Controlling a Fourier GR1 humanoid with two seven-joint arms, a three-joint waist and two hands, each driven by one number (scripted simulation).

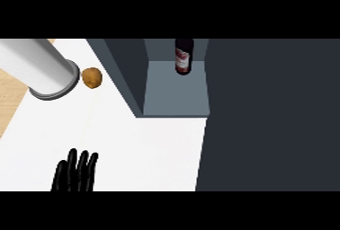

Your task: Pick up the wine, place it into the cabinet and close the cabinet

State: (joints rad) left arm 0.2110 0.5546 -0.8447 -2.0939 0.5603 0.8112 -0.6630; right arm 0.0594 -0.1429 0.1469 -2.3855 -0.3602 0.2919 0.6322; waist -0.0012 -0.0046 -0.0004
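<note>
The wine bottle (pixel 184 56), dark with a red-and-white label, stands upright at the back of the open cabinet's grey shelf (pixel 176 92). No hand touches it. A wide dark cabinet panel (pixel 269 112) fills the right side of the view and borders the opening. My left hand (pixel 76 173) rests open at the lower left over the white counter (pixel 139 143), fingers straight and pointing up, far from the bottle. My right hand shows nowhere. A grey cylinder like a forearm (pixel 40 67) slants in from the upper left, with no hand visible at its end.
A small brown rounded object (pixel 91 77) lies on the counter just left of the cabinet's dark side wall (pixel 123 72). A strip of pale wood (pixel 12 96) runs along the far left edge.
</note>
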